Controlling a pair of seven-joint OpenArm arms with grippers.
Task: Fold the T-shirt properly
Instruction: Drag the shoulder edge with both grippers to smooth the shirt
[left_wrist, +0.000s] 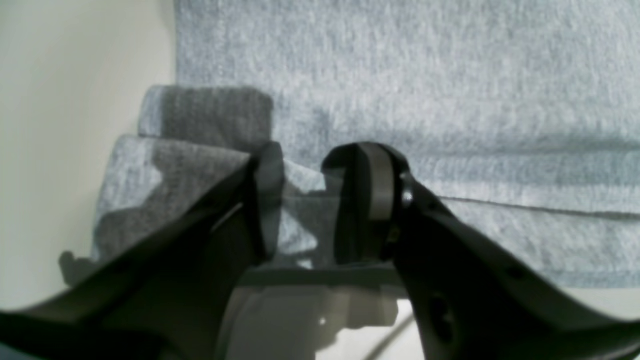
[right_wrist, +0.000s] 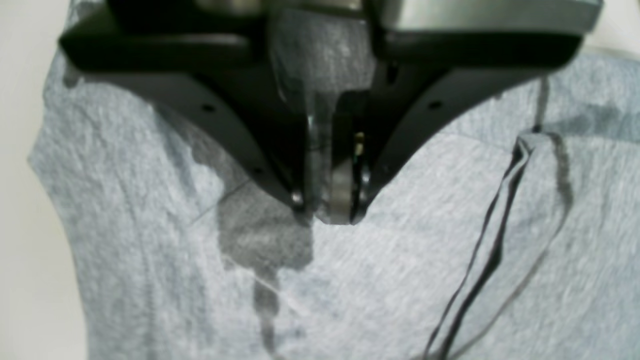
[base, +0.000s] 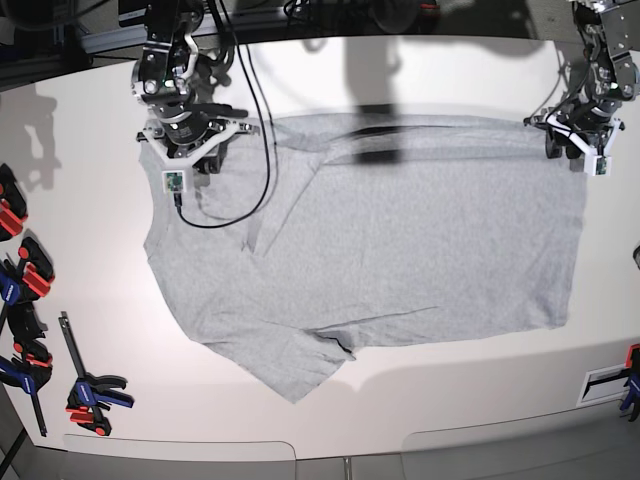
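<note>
Both end effectors (base: 196, 150) at T-shirt (base: 400, 250) corners

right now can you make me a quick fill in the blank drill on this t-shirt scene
1. The T-shirt lies spread on a ____ table.
2. The right gripper is ____ on the shirt fabric.
3. The left gripper has its jaws ____ at the shirt's hem corner.
4. The red and blue ____ lie beside the shirt.

Missing words: white; shut; open; clamps

A: Where was the T-shirt (base: 400, 240)?

B: It lay spread out almost flat on the white worktop (base: 400, 400). It was big, soft and light grey.

A: Was it neat?

B: Not quite. One short sleeve stuck out at the near edge, and some folds showed.
</note>
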